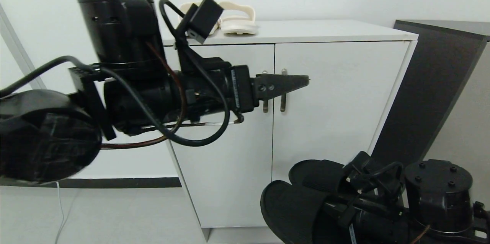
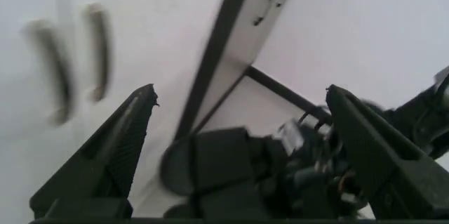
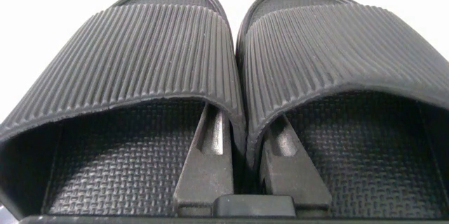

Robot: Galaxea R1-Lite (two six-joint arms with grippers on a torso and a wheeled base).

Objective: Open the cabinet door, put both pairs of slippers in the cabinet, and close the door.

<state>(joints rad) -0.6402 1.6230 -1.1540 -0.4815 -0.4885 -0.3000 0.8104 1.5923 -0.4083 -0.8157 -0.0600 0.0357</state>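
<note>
Gripping black slippers (image 1: 298, 198), right hand (image 3: 245, 147); cabinet doors (image 1: 325, 102) shut; cream slippers (image 1: 239, 22) atop.

The left arm is held out level with its gripper (image 1: 302, 80) spread wide, and the right gripper (image 3: 245, 122) sits low, clamped on black slippers (image 3: 161, 48).

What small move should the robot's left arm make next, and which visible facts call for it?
Probably ease the open left gripper onto a door handle and close on it. Both cabinet doors are shut, the gripper hangs near the handles, and the right gripper holds the black slippers, which cannot go in until a door is open.
</note>
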